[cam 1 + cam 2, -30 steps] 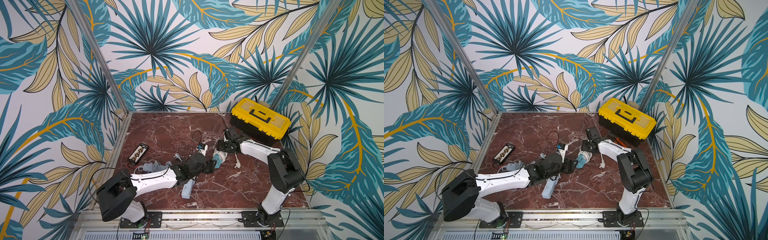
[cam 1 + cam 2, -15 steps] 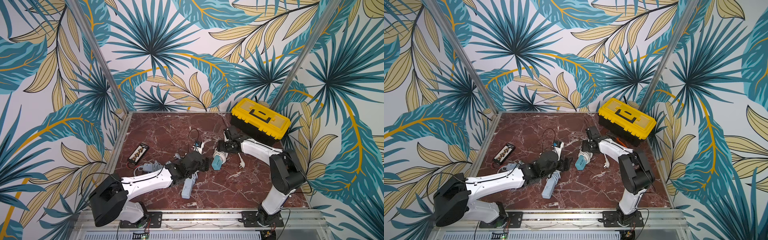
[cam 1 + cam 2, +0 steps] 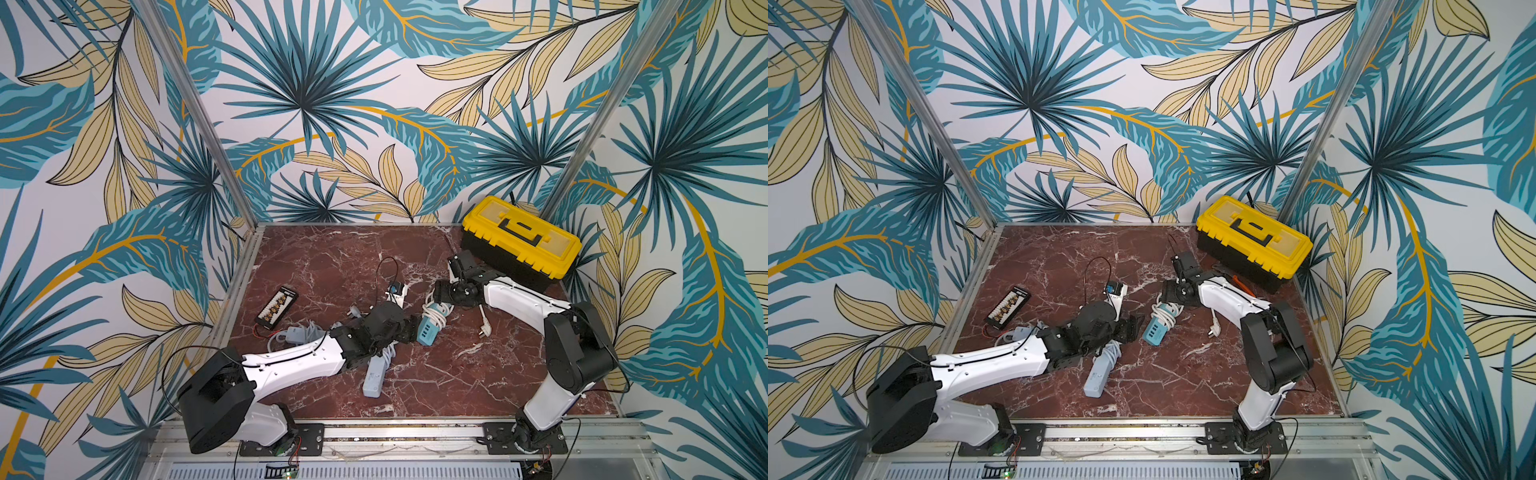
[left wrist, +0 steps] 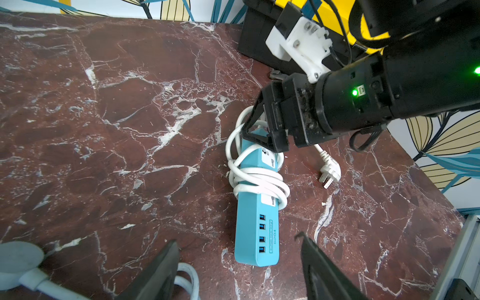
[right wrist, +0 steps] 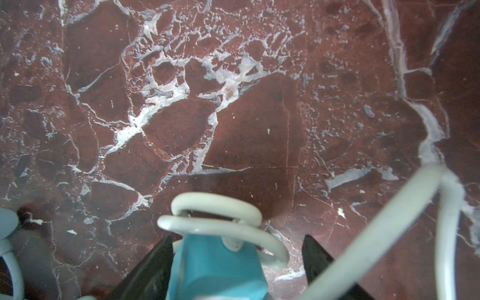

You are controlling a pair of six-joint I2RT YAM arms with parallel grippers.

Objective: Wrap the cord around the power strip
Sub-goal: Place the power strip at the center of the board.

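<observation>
At centre of both top views, teal rectangular plastic power strip [image 3: 428,330] [image 3: 1158,324] wound with white cord [image 3: 434,311], black right gripper [image 3: 436,293] spread astride its upper end, black left gripper [image 3: 409,330] spread and empty just left.

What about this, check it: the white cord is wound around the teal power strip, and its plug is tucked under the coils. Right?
Wrong on the plug. The white cord is wound around the teal power strip, but its plug lies loose on the marble table beside the strip, not under the coils. The left wrist view shows it.
</observation>
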